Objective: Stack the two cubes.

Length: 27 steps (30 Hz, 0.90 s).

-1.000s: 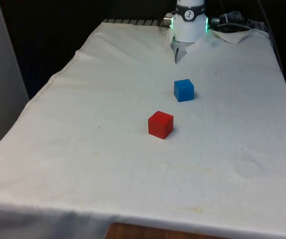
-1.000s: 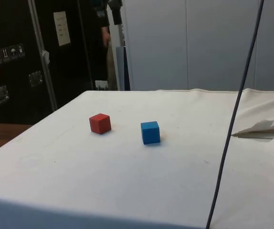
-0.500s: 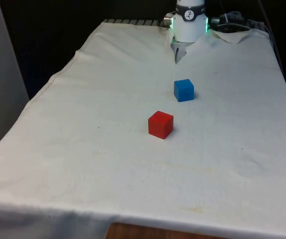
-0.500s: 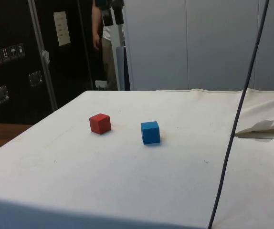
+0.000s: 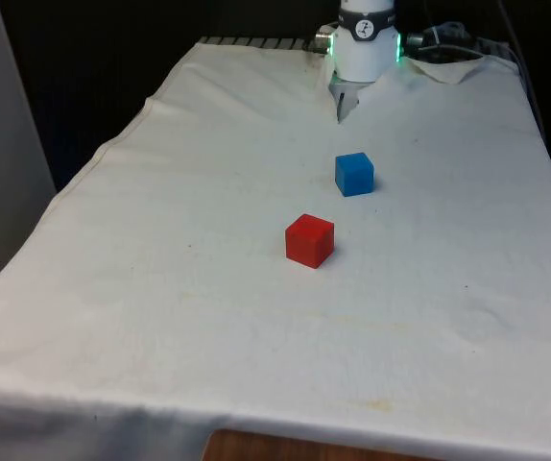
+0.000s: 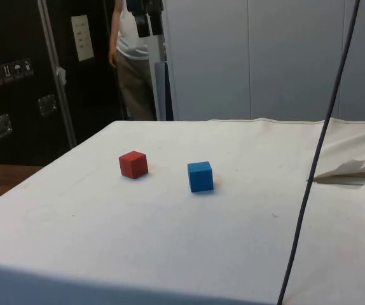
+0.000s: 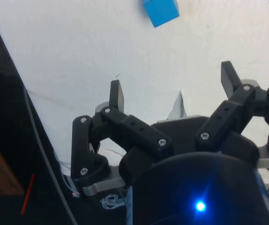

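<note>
A red cube (image 5: 309,239) rests on the white cloth near the table's middle, and a blue cube (image 5: 354,174) stands a little farther back, towards the front view's right. The side view has the red cube (image 6: 133,164) and the blue cube (image 6: 200,176) a short gap apart. The wrist view looks down from high above the cloth at the blue cube (image 7: 160,11). My gripper (image 7: 173,87) is open, its two black fingers spread wide with nothing between them, well away from both cubes.
A person (image 6: 130,57) stands beyond the table's far edge in the side view. A dark cable (image 6: 316,159) hangs across that view's right part. The cloth is rumpled near the robot's base (image 5: 365,43). Dark cabinets (image 6: 17,82) stand behind.
The person in the side view has stepped further into sight behind the table. The cubes have not moved.
</note>
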### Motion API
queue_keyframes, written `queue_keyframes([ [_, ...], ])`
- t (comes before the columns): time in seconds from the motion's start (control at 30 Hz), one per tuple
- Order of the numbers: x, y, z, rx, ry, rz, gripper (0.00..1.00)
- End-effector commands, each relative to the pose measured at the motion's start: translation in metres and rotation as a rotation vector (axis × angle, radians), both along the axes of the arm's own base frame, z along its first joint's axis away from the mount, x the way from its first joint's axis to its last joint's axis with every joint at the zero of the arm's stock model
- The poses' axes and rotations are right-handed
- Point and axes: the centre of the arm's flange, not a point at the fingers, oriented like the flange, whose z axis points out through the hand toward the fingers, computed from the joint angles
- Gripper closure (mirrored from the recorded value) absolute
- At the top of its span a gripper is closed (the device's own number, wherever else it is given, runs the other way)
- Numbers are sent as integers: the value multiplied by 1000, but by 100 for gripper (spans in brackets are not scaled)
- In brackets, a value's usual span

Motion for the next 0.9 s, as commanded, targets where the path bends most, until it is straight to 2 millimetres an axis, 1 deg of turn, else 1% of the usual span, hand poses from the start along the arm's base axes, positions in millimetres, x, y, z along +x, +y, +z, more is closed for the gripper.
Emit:
queue_keyframes([
  [0.0,0,0,0,2,-2,0,0],
  [0.2,0,3,-1,0,-1,-4,0],
  [0.37,4,4,-7,-2,4,-44,0],
  [0.4,2,4,-6,-4,7,-31,0],
  [0.87,8,7,-24,-9,14,-147,0],
])
